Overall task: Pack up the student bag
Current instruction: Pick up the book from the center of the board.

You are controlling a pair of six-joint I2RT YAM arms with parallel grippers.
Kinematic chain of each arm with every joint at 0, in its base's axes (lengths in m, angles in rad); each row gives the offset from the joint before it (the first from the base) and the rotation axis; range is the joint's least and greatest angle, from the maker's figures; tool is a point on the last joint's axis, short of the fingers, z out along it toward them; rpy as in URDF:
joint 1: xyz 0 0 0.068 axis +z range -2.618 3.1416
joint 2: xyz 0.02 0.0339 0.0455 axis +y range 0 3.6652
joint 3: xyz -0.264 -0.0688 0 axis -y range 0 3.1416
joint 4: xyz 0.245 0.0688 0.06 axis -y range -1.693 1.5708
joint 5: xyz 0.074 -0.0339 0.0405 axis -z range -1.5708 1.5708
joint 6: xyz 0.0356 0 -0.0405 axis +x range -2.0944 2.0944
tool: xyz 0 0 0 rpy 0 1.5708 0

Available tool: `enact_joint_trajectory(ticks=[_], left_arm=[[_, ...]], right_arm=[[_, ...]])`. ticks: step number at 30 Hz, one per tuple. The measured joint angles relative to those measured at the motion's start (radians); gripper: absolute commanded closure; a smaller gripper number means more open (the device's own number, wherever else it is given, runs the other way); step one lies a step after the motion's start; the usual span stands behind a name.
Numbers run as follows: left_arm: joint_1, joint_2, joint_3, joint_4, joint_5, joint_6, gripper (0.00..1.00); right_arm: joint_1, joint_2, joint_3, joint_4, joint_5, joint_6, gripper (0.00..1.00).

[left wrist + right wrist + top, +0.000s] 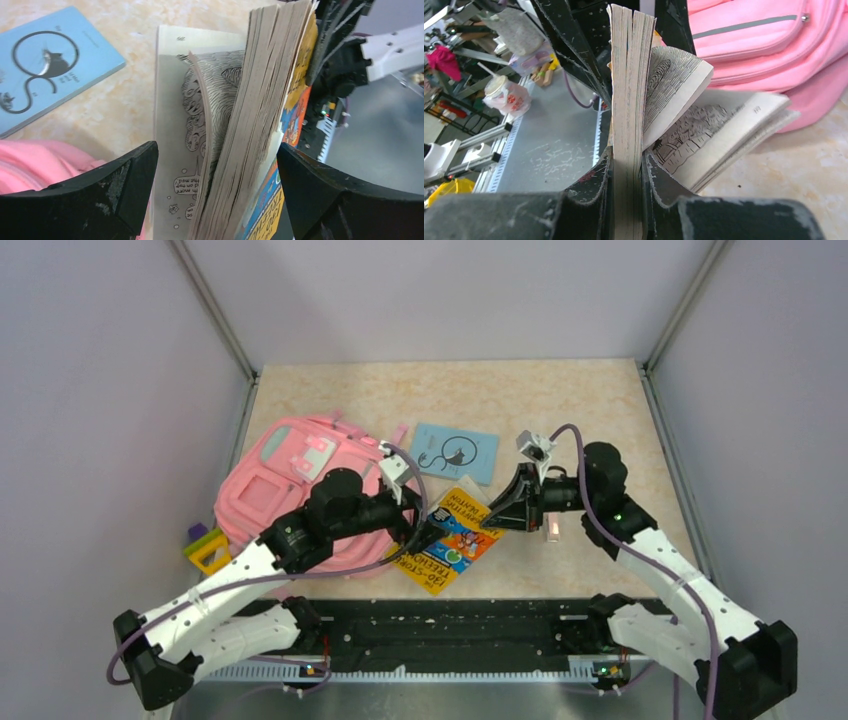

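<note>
The pink student bag lies at the left of the table; it also shows in the left wrist view and the right wrist view. A thick comic book with a yellow and orange cover is held on edge between the arms, its pages fanning open. My right gripper is shut on a wad of its pages. My left gripper is open, with its jaws astride the book's other end and a gap on each side.
A thin blue booklet with a cat drawing lies flat behind the book, next to the bag. A small purple and yellow object sits at the bag's near left. A small pink item lies by the right gripper.
</note>
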Motion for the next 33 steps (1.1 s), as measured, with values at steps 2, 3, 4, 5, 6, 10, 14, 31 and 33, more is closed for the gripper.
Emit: enact_joint_trajectory(ticks=[2, 3, 4, 5, 6, 10, 14, 31, 33], left_arm=[[0.008, 0.0, 0.006, -0.007, 0.056, 0.005, 0.24], [0.012, 0.0, 0.006, -0.007, 0.094, 0.006, 0.39], [0.015, 0.003, 0.006, -0.007, 0.126, 0.003, 0.54], [0.016, 0.006, 0.006, -0.006, 0.16, -0.003, 0.74], [0.016, 0.011, 0.006, -0.005, 0.204, -0.006, 0.87], [0.021, 0.017, 0.009, -0.002, 0.291, -0.003, 1.0], [0.034, 0.005, -0.003, -0.029, 0.291, 0.013, 1.0], [0.042, -0.203, -0.064, -0.076, 0.155, 0.058, 1.0], [0.042, -0.201, -0.068, -0.076, 0.148, 0.058, 1.0]], right_arm=[[0.009, 0.0, 0.0, 0.009, -0.017, 0.004, 1.0], [0.016, 0.0, 0.0, 0.013, -0.024, 0.003, 1.0], [0.026, 0.0, 0.0, 0.014, -0.028, 0.003, 1.0], [0.036, 0.0, 0.0, 0.015, -0.028, 0.002, 1.0], [0.047, 0.0, 0.0, 0.014, -0.024, -0.005, 1.0], [0.057, 0.003, 0.006, -0.016, 0.008, -0.026, 0.39], [0.066, 0.003, 0.066, -0.058, 0.095, -0.033, 0.1], [0.052, 0.169, 0.112, -0.053, 0.047, 0.082, 0.02], [0.094, 0.17, 0.107, -0.016, 0.021, 0.1, 0.01]])
